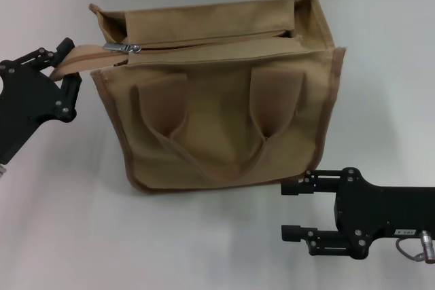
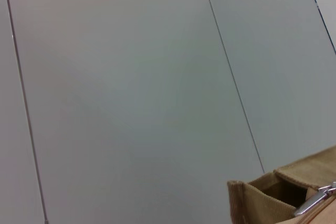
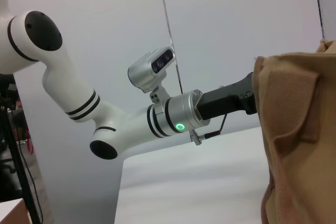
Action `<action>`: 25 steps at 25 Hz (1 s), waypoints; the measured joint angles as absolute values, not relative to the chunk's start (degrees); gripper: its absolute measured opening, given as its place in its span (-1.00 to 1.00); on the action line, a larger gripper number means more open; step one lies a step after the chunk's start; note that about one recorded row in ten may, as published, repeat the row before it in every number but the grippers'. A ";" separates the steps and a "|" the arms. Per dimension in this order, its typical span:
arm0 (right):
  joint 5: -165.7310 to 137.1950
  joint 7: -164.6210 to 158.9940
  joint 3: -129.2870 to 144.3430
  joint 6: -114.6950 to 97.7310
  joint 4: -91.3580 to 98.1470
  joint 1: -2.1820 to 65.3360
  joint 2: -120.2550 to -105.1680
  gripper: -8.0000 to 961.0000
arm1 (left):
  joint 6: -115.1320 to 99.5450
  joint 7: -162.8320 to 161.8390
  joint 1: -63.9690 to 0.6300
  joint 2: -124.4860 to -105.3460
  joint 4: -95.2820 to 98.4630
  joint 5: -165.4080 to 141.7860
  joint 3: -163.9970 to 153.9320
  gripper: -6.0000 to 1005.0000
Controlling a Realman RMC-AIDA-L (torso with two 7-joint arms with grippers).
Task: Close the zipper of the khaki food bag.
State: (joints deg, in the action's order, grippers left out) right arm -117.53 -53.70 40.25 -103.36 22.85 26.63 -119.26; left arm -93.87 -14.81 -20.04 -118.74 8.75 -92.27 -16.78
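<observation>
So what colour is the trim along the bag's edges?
Darker brown trim on the khaki food bag; head view shows it best.
</observation>
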 joint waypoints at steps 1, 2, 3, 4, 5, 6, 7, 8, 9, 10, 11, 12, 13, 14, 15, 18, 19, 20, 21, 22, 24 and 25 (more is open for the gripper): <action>-117.32 -53.70 40.25 -103.39 22.83 26.63 -119.26 0.33 | -94.05 -14.80 -20.03 -118.74 8.75 -92.27 -16.78 -0.52; -116.54 -53.72 40.25 -103.61 22.69 26.63 -119.26 0.33 | -94.39 -14.79 -20.00 -118.74 8.75 -92.28 -16.79 -0.64; -116.54 -53.72 40.25 -103.61 22.69 26.63 -119.26 0.33 | -94.39 -14.79 -20.00 -118.74 8.75 -92.28 -16.79 -0.75; -115.98 -53.91 40.25 -103.80 22.53 26.63 -119.27 0.33 | -94.81 -14.78 -19.97 -118.74 8.76 -92.28 -16.79 -0.86; -115.14 -54.30 40.25 -104.10 22.37 26.62 -119.27 0.33 | -95.08 -14.78 -19.94 -118.74 8.75 -92.28 -16.78 -0.87; -114.24 -54.76 40.25 -104.45 22.26 26.60 -119.26 0.33 | -95.44 -14.77 -19.92 -118.75 8.71 -92.27 -16.78 -0.88; -112.03 -55.93 40.25 -105.81 22.14 26.55 -119.26 0.33 | -96.27 -14.68 -19.87 -118.80 8.33 -91.88 -16.77 -0.89; -112.03 -55.93 40.25 -105.81 22.14 26.55 -119.26 0.33 | -96.27 -14.68 -19.87 -118.80 8.33 -91.88 -16.77 -0.90; -110.95 -56.33 40.25 -106.92 22.13 26.54 -119.26 0.33 | -96.65 -14.56 -19.88 -118.82 8.10 -91.51 -16.71 -0.91; -109.93 -56.74 40.25 -108.12 22.14 26.54 -119.26 0.33 | -96.98 -14.39 -19.94 -118.85 7.82 -91.12 -16.68 -0.92; -108.97 -57.16 40.25 -109.36 22.16 26.54 -119.27 0.33 | -97.21 -14.25 -20.04 -118.88 7.57 -90.84 -16.66 -0.93; -107.03 -58.95 40.25 -111.75 22.44 26.70 -119.27 0.33 | -97.43 -14.11 -20.34 -118.91 6.95 -90.38 -16.64 -0.94; -107.03 -58.95 40.25 -111.75 22.44 26.70 -119.27 0.33 | -97.43 -14.11 -20.34 -118.91 6.95 -90.38 -16.64 -0.95; -106.11 -60.17 40.25 -112.67 22.67 26.91 -119.20 0.33 | -97.46 -14.10 -20.49 -118.92 6.79 -90.25 -16.63 -0.96; -105.36 -61.58 40.25 -113.25 22.93 27.21 -119.13 0.33 | -97.47 -14.10 -20.57 -118.92 6.74 -90.23 -16.62 -0.97; -104.23 -66.21 40.31 -113.83 24.05 28.56 -118.91 0.33 | -97.57 -14.08 -20.72 -118.91 6.73 -90.20 -16.61 -0.97; -104.22 -67.33 40.42 -113.84 24.35 28.96 -118.89 0.33 | -97.87 -14.08 -20.72 -118.92 6.72 -90.19 -16.61 -0.97; -104.22 -67.98 40.56 -113.84 24.54 29.17 -118.88 0.33 | -97.87 -14.08 -20.72 -118.92 6.72 -90.19 -16.61 -0.97; -104.22 -68.34 40.65 -113.84 24.69 29.36 -118.88 0.33 | -98.61 -14.06 -20.74 -118.92 6.70 -90.14 -16.60 -0.97; -104.22 -68.59 40.75 -113.83 24.85 29.61 -118.91 0.32 | -98.77 -14.06 -20.74 -118.92 6.69 -90.11 -16.50 -0.97; -104.25 -68.64 40.77 -113.79 24.89 29.73 -118.93 0.32 | -98.84 -14.06 -20.74 -118.91 6.68 -90.10 -16.39 -0.97; -104.31 -68.67 40.78 -113.74 24.90 29.87 -118.93 0.32 | -98.84 -14.06 -20.74 -118.91 6.68 -90.10 -16.39 -0.97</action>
